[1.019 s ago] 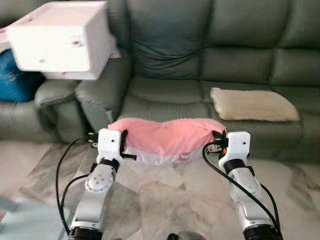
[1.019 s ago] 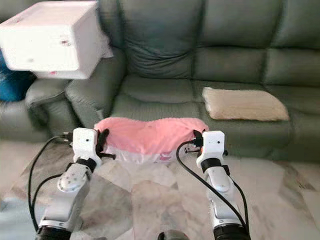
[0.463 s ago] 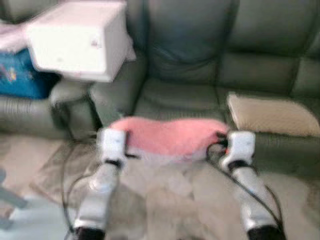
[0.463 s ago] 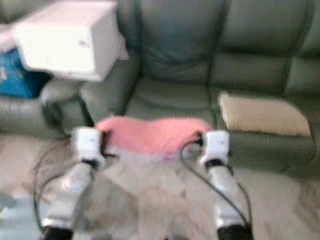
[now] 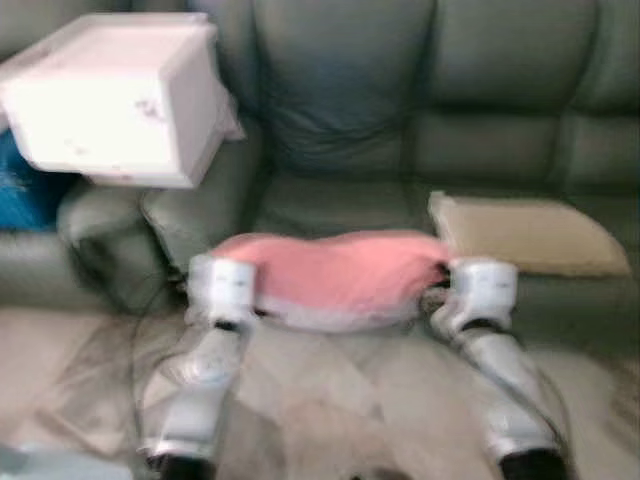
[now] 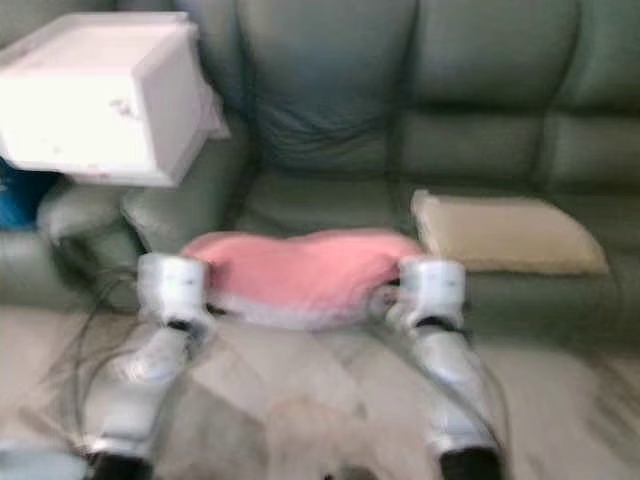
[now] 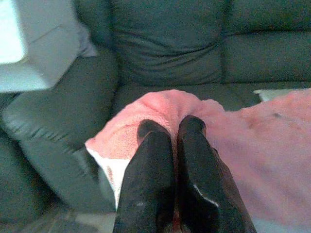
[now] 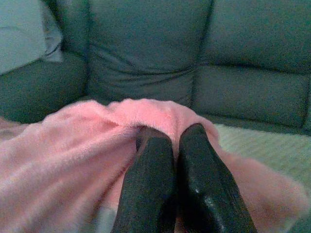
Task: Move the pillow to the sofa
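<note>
A fluffy pink pillow (image 5: pixel 340 272) with a white underside hangs between my two arms, just in front of the grey-green sofa (image 5: pixel 400 120). My left gripper (image 7: pixel 171 127) is shut on the pillow's left corner (image 7: pixel 155 109). At the other end, my right gripper (image 8: pixel 171 133) is shut on the right corner (image 8: pixel 146 114). The pillow sags slightly in the middle and sits level with the front edge of the sofa seat (image 5: pixel 330 205). The head views are blurred.
A beige pillow (image 5: pixel 525 235) lies on the sofa seat to the right. A white box (image 5: pixel 115 100) rests on the armrest at the left, with something blue (image 5: pixel 20 185) behind it. Marbled floor (image 5: pixel 330 400) lies below my arms.
The head view has swung left and right and stayed blurred. Both grippers still hold the pink pillow between them, in much the same spot before the sofa seat.
</note>
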Available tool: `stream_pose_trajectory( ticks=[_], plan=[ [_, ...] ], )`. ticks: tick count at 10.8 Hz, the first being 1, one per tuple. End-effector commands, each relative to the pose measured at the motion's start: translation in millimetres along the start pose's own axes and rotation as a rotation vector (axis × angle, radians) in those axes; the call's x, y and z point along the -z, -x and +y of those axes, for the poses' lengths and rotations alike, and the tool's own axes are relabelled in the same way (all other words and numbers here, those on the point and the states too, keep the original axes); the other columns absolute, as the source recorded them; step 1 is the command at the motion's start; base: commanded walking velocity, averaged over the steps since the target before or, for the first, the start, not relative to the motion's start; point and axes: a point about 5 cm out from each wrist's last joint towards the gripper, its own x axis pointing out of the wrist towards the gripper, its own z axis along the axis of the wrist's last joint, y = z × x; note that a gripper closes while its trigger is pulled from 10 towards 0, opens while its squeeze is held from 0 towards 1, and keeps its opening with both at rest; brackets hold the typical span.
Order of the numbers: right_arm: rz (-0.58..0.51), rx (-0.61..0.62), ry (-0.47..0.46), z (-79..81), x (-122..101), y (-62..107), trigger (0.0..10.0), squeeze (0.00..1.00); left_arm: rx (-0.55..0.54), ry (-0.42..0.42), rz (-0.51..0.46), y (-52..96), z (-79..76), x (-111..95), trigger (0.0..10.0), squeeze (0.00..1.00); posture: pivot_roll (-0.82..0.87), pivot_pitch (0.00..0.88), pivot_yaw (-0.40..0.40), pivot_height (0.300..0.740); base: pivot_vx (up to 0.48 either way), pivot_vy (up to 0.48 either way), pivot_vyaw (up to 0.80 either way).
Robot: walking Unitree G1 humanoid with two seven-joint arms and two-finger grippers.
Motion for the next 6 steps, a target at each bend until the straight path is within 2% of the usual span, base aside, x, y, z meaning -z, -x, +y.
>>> stream_pose_trajectory(
  ticks=[1, 6],
  plan=[
    [-0.051, -0.025, -0.018, 10.8, -10.9, -5.3, 10.0, 0.00, -0.031, -0.020, -0.030, -0.4, 12.9, -7.1, 10.0, 0.00, -0.01, 0.000, -0.016, 0.740, 0.472, 0.000, 0.00],
    [-0.050, -0.023, -0.026, 11.3, -11.2, -6.8, 10.0, 0.00, -0.022, 0.009, -0.034, -3.1, 9.9, -8.7, 10.0, 0.00, -0.01, 0.000, -0.015, 0.740, 0.452, 0.000, 0.00]
  ],
)
